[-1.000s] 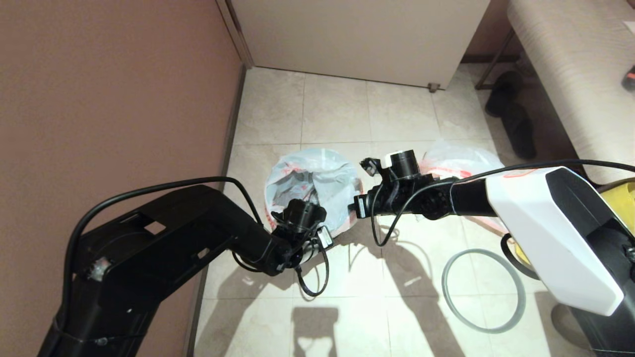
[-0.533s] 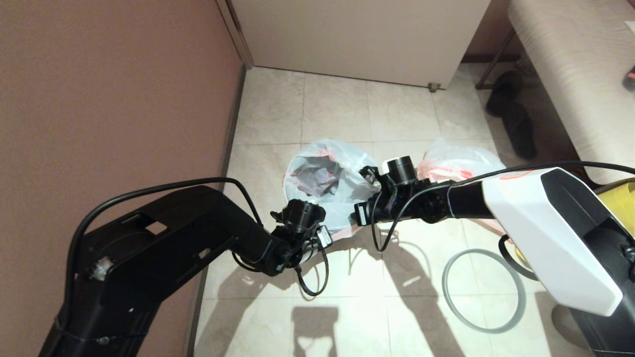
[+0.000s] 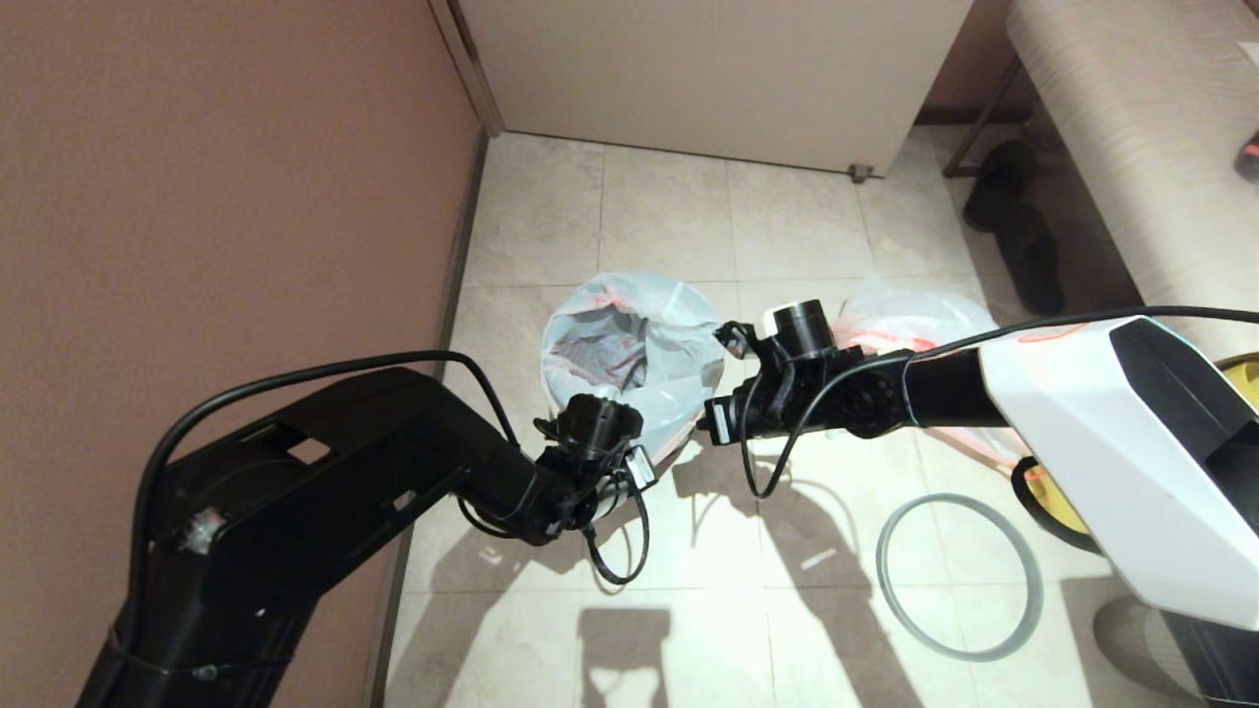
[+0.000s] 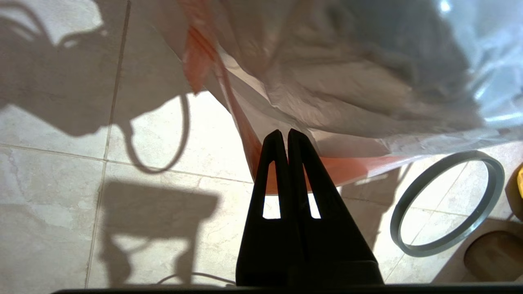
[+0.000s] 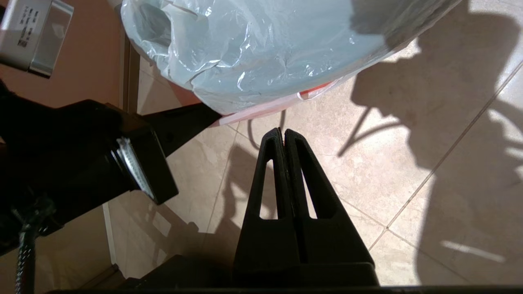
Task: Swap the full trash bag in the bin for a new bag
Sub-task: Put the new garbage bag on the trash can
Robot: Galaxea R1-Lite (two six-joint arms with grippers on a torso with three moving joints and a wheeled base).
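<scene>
Behind new bag (image 3: 629, 344): bin hidden; left gripper (image 4: 284, 134) pinches hem; right gripper (image 5: 282, 132) closed, empty.

Translucent white new bag (image 3: 629, 344) with pink-red hem, grey hoop (image 3: 959, 575) on beige tiled floor (image 3: 669, 216), black tools, brown-pink wall (image 3: 216, 177).

Bright light casts hard arm shadows across the glossy floor tiles (image 3: 689, 560).

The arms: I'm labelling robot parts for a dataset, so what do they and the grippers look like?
Left arm: blocky black casing, looping black cable. Right arm: white shell with black inset. Left gripper and right gripper: black tapered fingers with triangular cut-outs.
</scene>
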